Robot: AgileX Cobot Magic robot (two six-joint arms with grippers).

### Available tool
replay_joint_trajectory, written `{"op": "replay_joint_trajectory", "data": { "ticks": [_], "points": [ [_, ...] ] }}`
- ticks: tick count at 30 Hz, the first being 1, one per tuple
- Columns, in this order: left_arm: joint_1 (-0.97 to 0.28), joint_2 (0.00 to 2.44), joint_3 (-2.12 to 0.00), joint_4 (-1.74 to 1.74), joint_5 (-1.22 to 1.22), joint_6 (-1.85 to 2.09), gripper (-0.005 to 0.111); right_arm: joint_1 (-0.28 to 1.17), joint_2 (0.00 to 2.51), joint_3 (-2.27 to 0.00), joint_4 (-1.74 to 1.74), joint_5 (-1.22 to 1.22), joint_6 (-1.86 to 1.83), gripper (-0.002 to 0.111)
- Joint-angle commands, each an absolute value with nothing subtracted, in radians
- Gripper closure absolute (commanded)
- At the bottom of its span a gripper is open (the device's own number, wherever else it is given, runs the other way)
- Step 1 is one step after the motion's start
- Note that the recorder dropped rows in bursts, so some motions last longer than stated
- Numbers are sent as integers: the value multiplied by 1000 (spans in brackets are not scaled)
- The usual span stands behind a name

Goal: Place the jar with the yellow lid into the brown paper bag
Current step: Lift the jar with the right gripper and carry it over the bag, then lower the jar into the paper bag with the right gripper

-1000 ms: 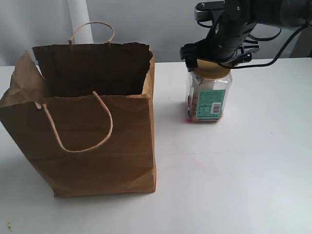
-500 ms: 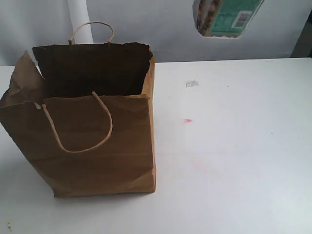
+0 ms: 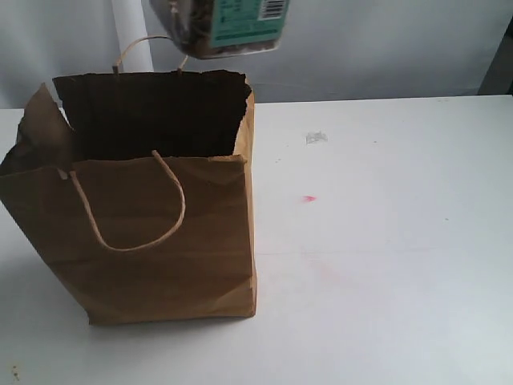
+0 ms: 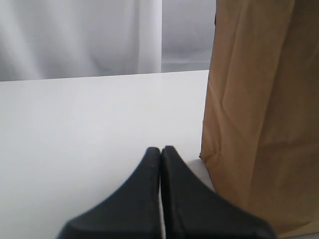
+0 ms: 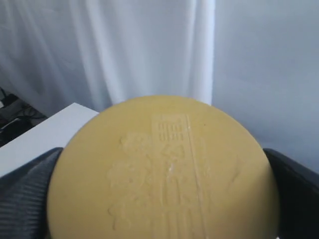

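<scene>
The brown paper bag (image 3: 152, 233) stands upright and open on the left of the white table, with one loop handle hanging down its front. The yellow-lidded jar (image 3: 220, 28) hangs in the air at the top edge of the exterior view, above the bag's rear rim; only its lower body with the teal label shows there. In the right wrist view its yellow lid (image 5: 169, 159) fills the frame, and my right gripper (image 5: 164, 214) is shut on it, with dark fingers (image 5: 25, 199) on both sides. My left gripper (image 4: 160, 150) is shut and empty, low over the table beside the bag's side (image 4: 259, 114).
The white table (image 3: 385, 257) carries a small red mark (image 3: 309, 198) and a faint grey smudge (image 3: 316, 137) to the right of the bag. A pale curtain hangs behind the table. Neither arm shows in the exterior view.
The jar has risen off the table on the right and travelled left at the top of the view; it now hangs over the bag's rear rim.
</scene>
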State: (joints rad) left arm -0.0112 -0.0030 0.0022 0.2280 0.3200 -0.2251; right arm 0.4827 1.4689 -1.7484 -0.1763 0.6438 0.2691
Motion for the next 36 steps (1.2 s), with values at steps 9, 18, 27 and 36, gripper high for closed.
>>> {"op": "replay_joint_trajectory", "data": {
  "ticks": [9, 18, 27, 36],
  "points": [
    [-16, 0, 0, 224, 311, -229, 106, 598, 1620, -1754, -165, 504, 266, 108],
    [-16, 0, 0, 224, 311, -229, 106, 609, 1691, -1754, -164, 542, 268, 108],
    [-16, 0, 0, 224, 311, -229, 106, 609, 1777, -1754, -174, 603, 271, 108],
    [-16, 0, 0, 224, 311, -229, 106, 607, 1915, -1754, -174, 614, 271, 108]
  ]
}}
